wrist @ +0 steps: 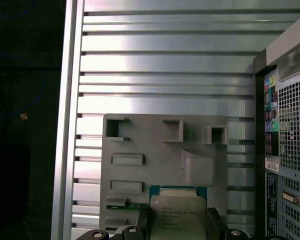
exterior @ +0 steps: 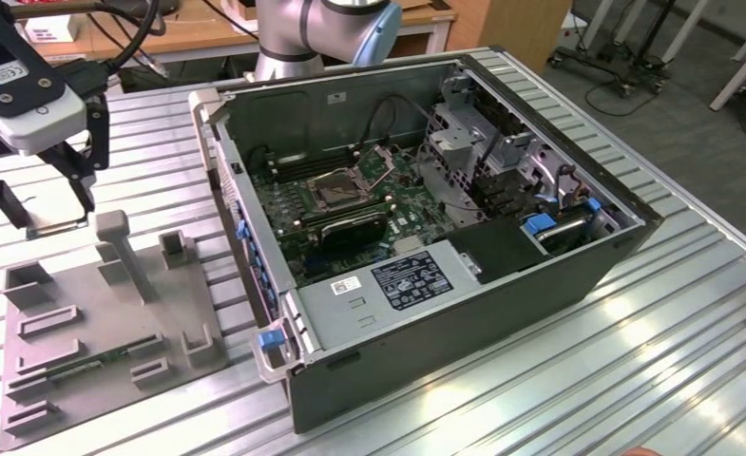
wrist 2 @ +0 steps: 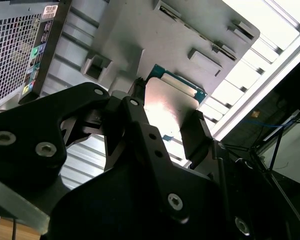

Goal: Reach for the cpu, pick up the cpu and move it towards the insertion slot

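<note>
Free: open air above the grey tray (exterior: 100,323), where my gripper (exterior: 53,218) hangs clamped on the chip (exterior: 53,229), at the exterior view's left. Free: bare table slats (exterior: 157,133) between the tray and the computer case (exterior: 474,351). Obstacles: the tray's upright posts (exterior: 110,233) just beside me; the case's side wall (exterior: 236,204); black cables (exterior: 379,112) looping beyond the socket (exterior: 334,187); the drive cage (exterior: 464,142) right of it. The socket is uncovered from above.
</note>
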